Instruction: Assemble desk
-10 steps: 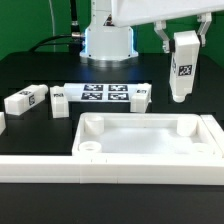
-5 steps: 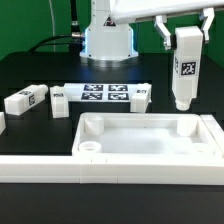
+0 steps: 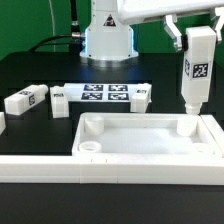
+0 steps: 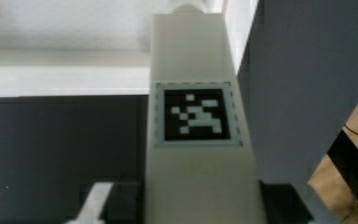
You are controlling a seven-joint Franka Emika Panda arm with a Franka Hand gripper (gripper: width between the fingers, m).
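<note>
In the exterior view, the gripper (image 3: 192, 27) clamps the top of one white leg (image 3: 196, 68). The leg hangs upright over the far corner of the desk top (image 3: 140, 119) at the exterior view's right. Whether it touches the corner socket is unclear. A second leg (image 3: 27, 100) lies on the table (image 3: 40, 70), far left. In the wrist view, the fingers (image 4: 98, 204) press both sides of the tagged leg.

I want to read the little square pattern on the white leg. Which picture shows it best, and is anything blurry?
Wrist view: the desk leg runs down the middle of the frame, its tag big but soft-edged. Exterior view: the tag is small, fairly sharp; the desk top looks bright, its edges faint.
</note>
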